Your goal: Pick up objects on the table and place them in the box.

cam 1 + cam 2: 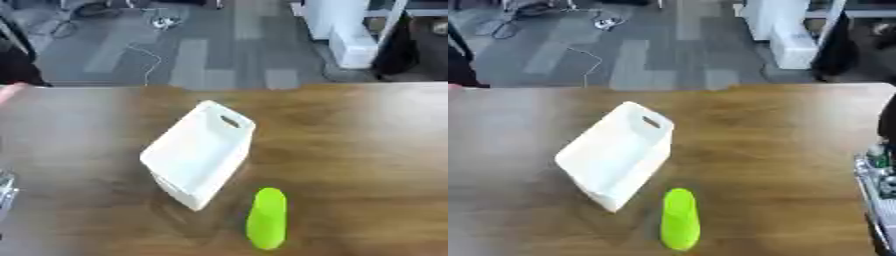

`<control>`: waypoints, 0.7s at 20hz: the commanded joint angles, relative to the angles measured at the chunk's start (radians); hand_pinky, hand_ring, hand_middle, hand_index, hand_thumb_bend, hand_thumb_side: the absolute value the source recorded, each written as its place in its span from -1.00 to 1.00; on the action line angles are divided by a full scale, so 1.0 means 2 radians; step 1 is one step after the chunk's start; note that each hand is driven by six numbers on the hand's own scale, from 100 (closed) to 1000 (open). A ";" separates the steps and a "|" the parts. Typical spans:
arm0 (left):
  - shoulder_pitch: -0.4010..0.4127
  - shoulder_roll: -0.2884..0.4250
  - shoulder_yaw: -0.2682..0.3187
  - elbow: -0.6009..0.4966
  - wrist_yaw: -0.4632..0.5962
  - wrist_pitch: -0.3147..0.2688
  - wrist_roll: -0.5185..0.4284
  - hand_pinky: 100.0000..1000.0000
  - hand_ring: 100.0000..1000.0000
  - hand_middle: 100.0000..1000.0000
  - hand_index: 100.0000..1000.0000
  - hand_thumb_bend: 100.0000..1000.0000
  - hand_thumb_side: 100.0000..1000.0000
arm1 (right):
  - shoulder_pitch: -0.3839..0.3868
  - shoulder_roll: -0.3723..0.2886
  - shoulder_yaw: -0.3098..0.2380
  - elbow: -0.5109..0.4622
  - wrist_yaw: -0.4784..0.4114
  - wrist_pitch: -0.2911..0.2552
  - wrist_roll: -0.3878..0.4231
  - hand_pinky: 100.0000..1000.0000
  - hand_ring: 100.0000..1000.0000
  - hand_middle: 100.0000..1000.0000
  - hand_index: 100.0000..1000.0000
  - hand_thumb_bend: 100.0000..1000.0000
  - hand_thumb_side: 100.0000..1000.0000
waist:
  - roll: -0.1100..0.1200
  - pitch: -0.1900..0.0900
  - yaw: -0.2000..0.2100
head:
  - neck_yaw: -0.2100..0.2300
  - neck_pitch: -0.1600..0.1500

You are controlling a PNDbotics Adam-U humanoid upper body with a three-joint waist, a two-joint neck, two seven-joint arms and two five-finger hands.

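A white box (199, 152) with a handle slot in its far wall sits askew in the middle of the wooden table. A lime-green elongated object (267, 217) lies on the table just in front of the box's near right corner, its long side pointing away from me. At the left edge a silver sliver of my left hand (5, 190) shows, well away from the box. My right hand (878, 172) shows as a dark and silver part at the right edge, far to the right of the green object. Neither hand touches anything.
The table's far edge (262, 86) runs across the view, with grey floor, cables and a white cabinet (350, 35) beyond. Bare wood (367, 150) spreads to the right of the box and in front of it.
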 commanded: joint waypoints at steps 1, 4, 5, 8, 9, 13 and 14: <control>-0.006 0.015 0.002 -0.006 0.000 -0.029 0.028 0.13 0.17 0.38 0.40 0.38 1.00 | -0.003 -0.012 -0.003 -0.007 -0.002 -0.056 -0.054 -0.30 -0.09 -0.04 -0.03 -0.22 1.00 | 0.000 -0.006 0.001 | 0.004 -0.004; -0.006 0.015 0.002 -0.006 0.000 -0.028 0.027 0.13 0.16 0.38 0.40 0.38 1.00 | -0.003 -0.011 -0.003 -0.007 -0.002 -0.056 -0.054 -0.30 -0.09 -0.04 -0.03 -0.22 1.00 | 0.000 -0.005 0.001 | 0.004 -0.004; -0.006 0.015 0.002 -0.006 0.000 -0.028 0.027 0.13 0.16 0.38 0.40 0.38 1.00 | -0.003 -0.011 -0.003 -0.007 -0.002 -0.056 -0.054 -0.30 -0.09 -0.04 -0.03 -0.22 1.00 | 0.000 -0.005 0.001 | 0.004 -0.003; -0.006 0.015 0.002 -0.006 0.000 -0.028 0.027 0.13 0.16 0.38 0.40 0.37 1.00 | -0.003 -0.011 -0.003 -0.007 -0.002 -0.055 -0.053 -0.30 -0.08 -0.04 -0.02 -0.22 1.00 | 0.000 -0.005 0.001 | 0.003 -0.002; -0.006 0.015 0.002 -0.006 0.000 -0.028 0.027 0.13 0.17 0.38 0.41 0.38 1.00 | -0.002 -0.011 -0.002 -0.007 -0.002 -0.051 -0.051 -0.29 -0.08 -0.03 -0.02 -0.22 1.00 | 0.000 -0.005 0.001 | 0.003 -0.002; -0.006 0.016 0.004 -0.006 0.001 -0.028 0.029 0.13 0.17 0.38 0.40 0.38 1.00 | 0.004 -0.015 0.002 -0.007 -0.002 -0.004 -0.021 -0.34 -0.05 0.01 0.04 -0.31 1.00 | 0.000 -0.006 0.006 | 0.007 -0.002; -0.007 0.016 0.005 -0.006 0.001 -0.028 0.030 0.13 0.17 0.38 0.40 0.38 1.00 | 0.008 -0.019 0.003 -0.007 -0.001 0.015 -0.010 -0.35 -0.05 0.01 0.04 -0.34 1.00 | 0.000 -0.006 0.007 | 0.009 -0.002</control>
